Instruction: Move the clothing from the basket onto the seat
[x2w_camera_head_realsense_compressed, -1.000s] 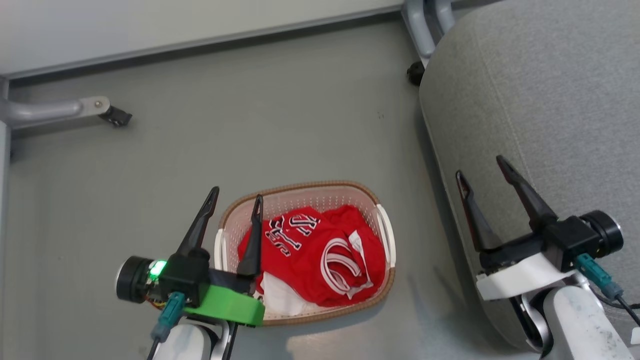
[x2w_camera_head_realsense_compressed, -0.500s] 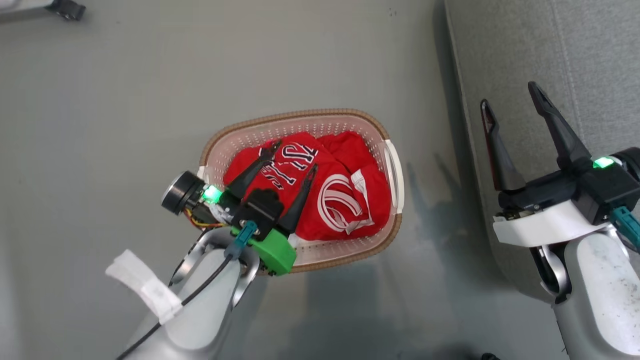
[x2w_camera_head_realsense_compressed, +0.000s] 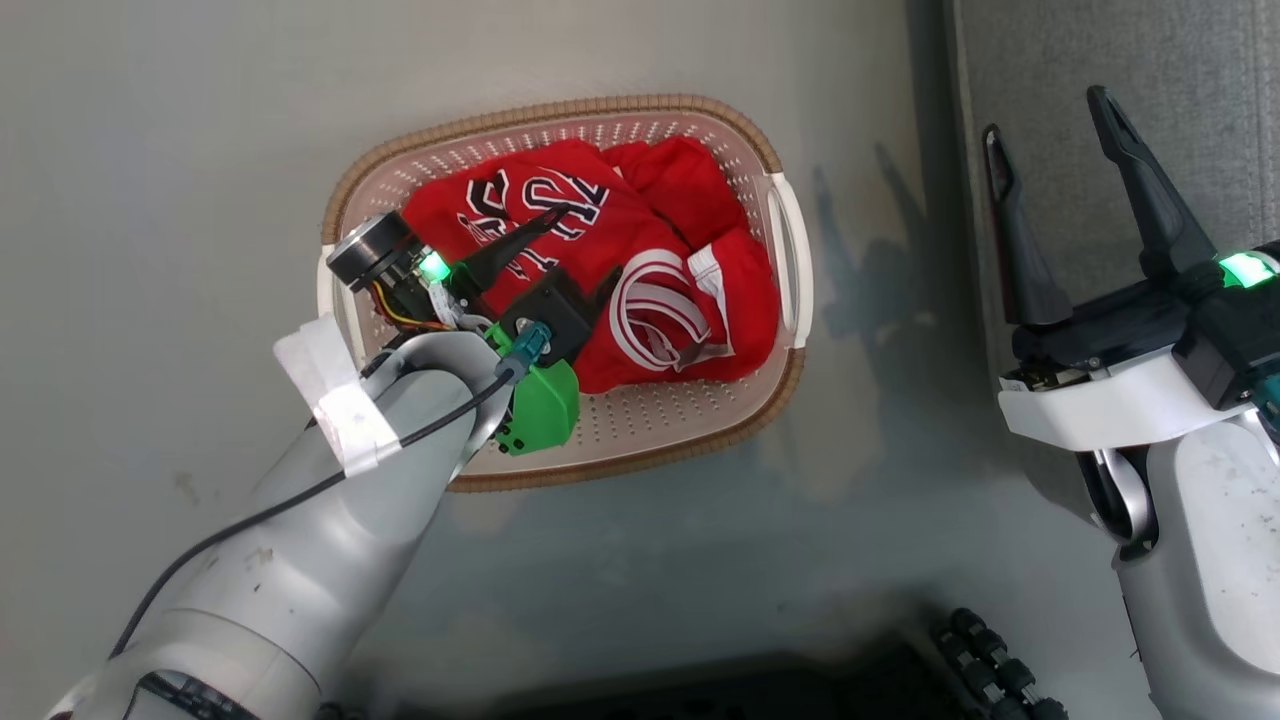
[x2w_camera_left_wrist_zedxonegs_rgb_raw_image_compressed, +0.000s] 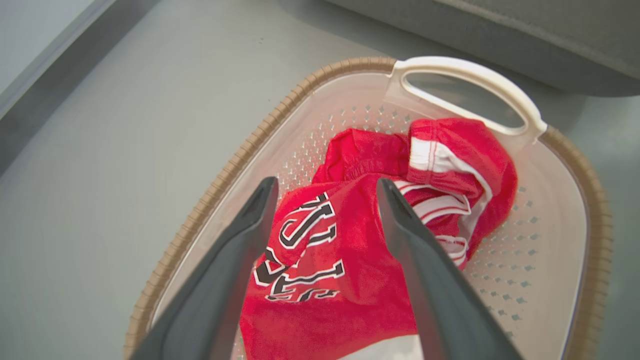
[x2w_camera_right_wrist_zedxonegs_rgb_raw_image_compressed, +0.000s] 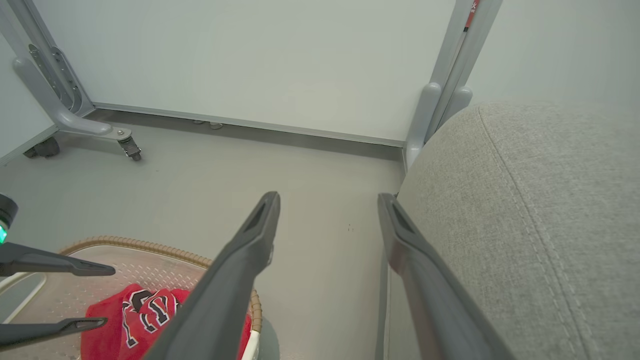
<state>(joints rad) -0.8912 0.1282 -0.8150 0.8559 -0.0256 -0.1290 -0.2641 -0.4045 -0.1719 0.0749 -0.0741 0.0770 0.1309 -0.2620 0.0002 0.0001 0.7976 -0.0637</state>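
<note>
The red clothing (x2w_camera_head_realsense_compressed: 660, 220) with white trim and block lettering lies bunched in the cream basket (x2w_camera_head_realsense_compressed: 560, 105) on the floor. My left gripper (x2w_camera_head_realsense_compressed: 590, 242) is open and reaches down into the basket, its fingers spread just over the lettered garment. In the left wrist view the clothing (x2w_camera_left_wrist_zedxonegs_rgb_raw_image_compressed: 340, 250) shows between the fingers of that gripper (x2w_camera_left_wrist_zedxonegs_rgb_raw_image_compressed: 326, 182), with the basket's white handle (x2w_camera_left_wrist_zedxonegs_rgb_raw_image_compressed: 470, 75) beyond. My right gripper (x2w_camera_head_realsense_compressed: 1043, 112) hangs open and holds nothing, over the left edge of the grey seat (x2w_camera_head_realsense_compressed: 1180, 60). The right wrist view has the seat (x2w_camera_right_wrist_zedxonegs_rgb_raw_image_compressed: 525, 200) at its right and the basket (x2w_camera_right_wrist_zedxonegs_rgb_raw_image_compressed: 125, 243) at lower left.
Grey floor (x2w_camera_head_realsense_compressed: 150, 150) surrounds the basket. A wall runs behind, with a wheeled frame leg (x2w_camera_right_wrist_zedxonegs_rgb_raw_image_compressed: 75, 120), its caster (x2w_camera_right_wrist_zedxonegs_rgb_raw_image_compressed: 131, 148) and a grey post (x2w_camera_right_wrist_zedxonegs_rgb_raw_image_compressed: 430, 115) beside the seat. My dark base (x2w_camera_head_realsense_compressed: 700, 690) lies along the bottom of the head view.
The head camera has tilted downward. My left gripper went from the basket's left rim to inside the basket, down over the clothing, still open. The right gripper stays open by the seat.
</note>
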